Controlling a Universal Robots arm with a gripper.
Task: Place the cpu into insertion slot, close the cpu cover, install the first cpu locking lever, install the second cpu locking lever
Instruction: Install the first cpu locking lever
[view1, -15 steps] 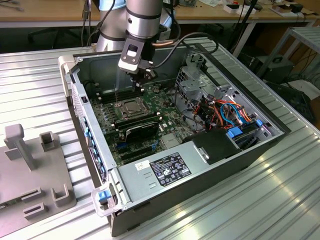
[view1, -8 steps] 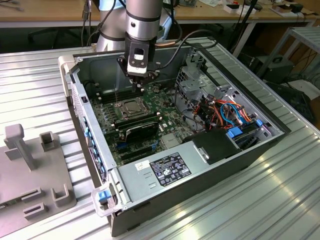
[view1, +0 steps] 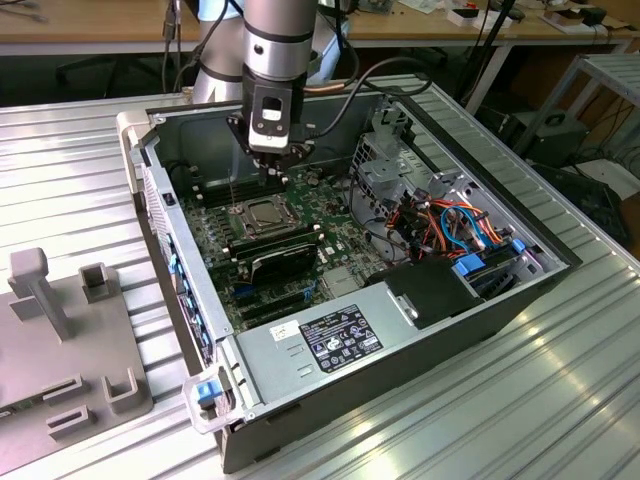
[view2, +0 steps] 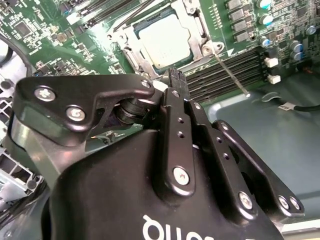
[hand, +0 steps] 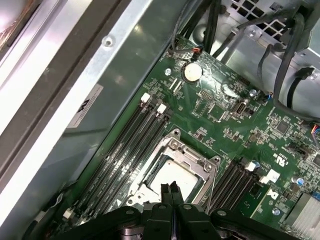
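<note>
Open computer case (view1: 450, 340) on a ribbed metal table (view1: 560, 400), its green board (view1: 210, 235) facing up. The robot arm comes down from the far side into the case. Its gripper (view1: 272, 172) hangs just above the slot (view1: 262, 216), which sits toward the exterior view's left of the board.

In both wrist views the two black fingers (hand: 166, 194) are pressed together tip to tip, with nothing pinched between them. The tips do not touch the metal below.

The cpu (view2: 164, 40) lies flat in the slot, silvery face up. The cover (view2: 131, 45) is folded down over it, and its frame rings the chip's face. A thin wire lever (view2: 230, 74) sticks out free from one corner of the slot and crosses above the black memory slots (view2: 220, 67) beside it.
</note>
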